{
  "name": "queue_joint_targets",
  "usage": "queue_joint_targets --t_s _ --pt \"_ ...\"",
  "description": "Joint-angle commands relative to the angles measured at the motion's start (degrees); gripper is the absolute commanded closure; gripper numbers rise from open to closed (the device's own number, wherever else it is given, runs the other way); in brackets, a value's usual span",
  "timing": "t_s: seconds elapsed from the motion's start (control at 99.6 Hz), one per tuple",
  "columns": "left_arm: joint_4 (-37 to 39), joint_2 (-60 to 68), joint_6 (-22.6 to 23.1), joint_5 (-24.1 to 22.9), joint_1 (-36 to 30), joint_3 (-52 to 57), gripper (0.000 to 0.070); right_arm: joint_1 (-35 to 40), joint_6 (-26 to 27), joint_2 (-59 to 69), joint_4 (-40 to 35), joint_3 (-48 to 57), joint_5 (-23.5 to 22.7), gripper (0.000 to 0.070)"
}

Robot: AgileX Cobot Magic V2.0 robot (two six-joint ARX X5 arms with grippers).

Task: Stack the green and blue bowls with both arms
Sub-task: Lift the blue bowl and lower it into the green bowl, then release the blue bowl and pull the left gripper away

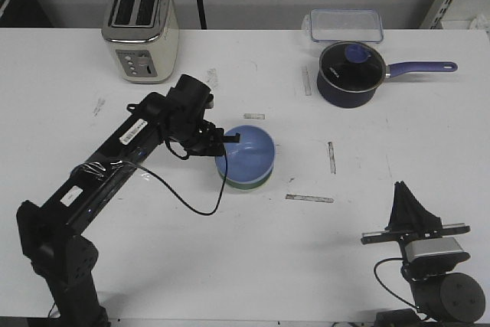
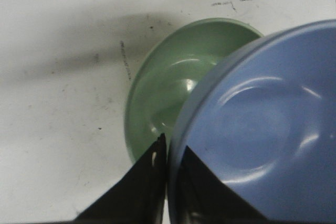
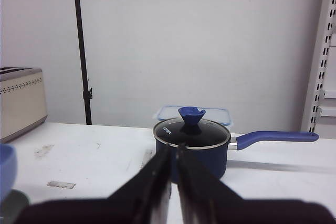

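Note:
The blue bowl (image 1: 246, 152) hangs tilted over the green bowl (image 1: 246, 184) at the table's middle. Only the green bowl's lower rim shows beneath it in the front view. My left gripper (image 1: 230, 140) is shut on the blue bowl's left rim. In the left wrist view the gripper (image 2: 169, 153) pinches the rim of the blue bowl (image 2: 262, 124), one finger inside and one outside, and the green bowl (image 2: 168, 93) lies below, partly covered. My right gripper (image 1: 404, 193) is parked at the front right, shut and empty, and points level toward the back; it also shows in the right wrist view (image 3: 174, 153).
A cream toaster (image 1: 142, 28) stands at the back left. A dark navy saucepan (image 1: 351, 74) with glass lid and a clear lidded container (image 1: 346, 25) stand at the back right. Tape strips (image 1: 309, 198) mark the table.

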Motion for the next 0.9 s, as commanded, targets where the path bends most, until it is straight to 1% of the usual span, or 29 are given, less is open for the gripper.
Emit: queue_joint_targets --t_s 0.0,0.1,0.211,0.311,0.361,0.502,0.552,0.592,0.682,0.733,0.893 --pt "1.25 1.62 -1.05 -0.09 -0.76 1.7 0.0699 0.11 0.55 -0.07 0.59 0.39 0.02 0.0687" --pt "2.27 2.56 -2.82 -0.48 -1.42 1.7 0.0699 0.11 0.57 -0.07 0.59 0.39 0.02 0.0687" --pt "2.16 3.1 -2.93 -1.29 -1.42 1.7 0.0694 0.11 0.57 -0.07 0.59 0.39 0.02 0.0687" --pt "2.21 3.3 -2.93 -3.87 -1.42 1.7 0.0637 0.11 0.55 -0.07 0.59 0.37 0.02 0.0687" --pt "2.27 3.3 -2.91 -4.31 -1.42 1.7 0.0611 0.11 0.55 -0.07 0.59 0.37 0.02 0.0687" --pt "2.23 3.3 -2.84 -4.28 -1.42 1.7 0.061 0.11 0.57 -0.07 0.59 0.39 0.02 0.0687" --pt "2.27 3.3 -2.54 -4.28 -1.42 1.7 0.06 0.11 0.57 -0.07 0.59 0.37 0.02 0.0687" --pt "2.34 3.3 -2.47 -4.28 -1.42 1.7 0.0555 0.11 0.57 -0.07 0.59 0.39 0.02 0.0687" --pt "2.49 2.91 -2.25 -4.28 -1.77 1.7 0.0414 0.11 0.57 -0.07 0.59 0.37 0.02 0.0687" --pt "2.67 2.49 -1.99 -4.28 -1.79 1.7 0.0364 0.11 0.55 -0.07 0.59 0.39 0.02 0.0687" --pt "2.67 -0.31 -1.4 -4.28 -1.79 1.7 0.0359 0.11 0.57 -0.07 0.59 0.37 0.04 0.0687"
